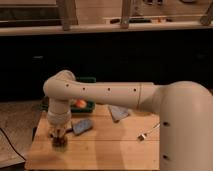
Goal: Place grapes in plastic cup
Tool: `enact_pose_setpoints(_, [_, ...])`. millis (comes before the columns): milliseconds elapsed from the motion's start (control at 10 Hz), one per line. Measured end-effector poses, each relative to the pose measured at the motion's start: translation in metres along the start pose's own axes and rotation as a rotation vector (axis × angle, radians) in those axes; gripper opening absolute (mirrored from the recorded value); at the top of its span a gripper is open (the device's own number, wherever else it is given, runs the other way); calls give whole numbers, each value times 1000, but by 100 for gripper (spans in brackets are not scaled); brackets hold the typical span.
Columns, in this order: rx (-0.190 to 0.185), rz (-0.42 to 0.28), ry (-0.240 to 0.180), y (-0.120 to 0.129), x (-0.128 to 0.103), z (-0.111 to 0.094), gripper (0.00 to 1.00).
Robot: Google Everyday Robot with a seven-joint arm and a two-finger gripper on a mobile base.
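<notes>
While over smooth wood (115,150), hand (59,133) at round grapes (61,142).

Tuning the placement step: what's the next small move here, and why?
Probably ease straight down a little: the pincer sits over the table's front-left corner, right above the dark grapes. Whether they're already in the plastic cup can't be told.
</notes>
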Motion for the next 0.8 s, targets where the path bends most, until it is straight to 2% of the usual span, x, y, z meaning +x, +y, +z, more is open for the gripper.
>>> enact_pose_setpoints(400, [-1, 14, -11, 3, 7, -2, 64])
enact_pose_setpoints(600, [-4, 18, -13, 2, 11, -3, 80])
enact_pose_setpoints(800, [-10, 28, -14, 0, 13, -3, 80])
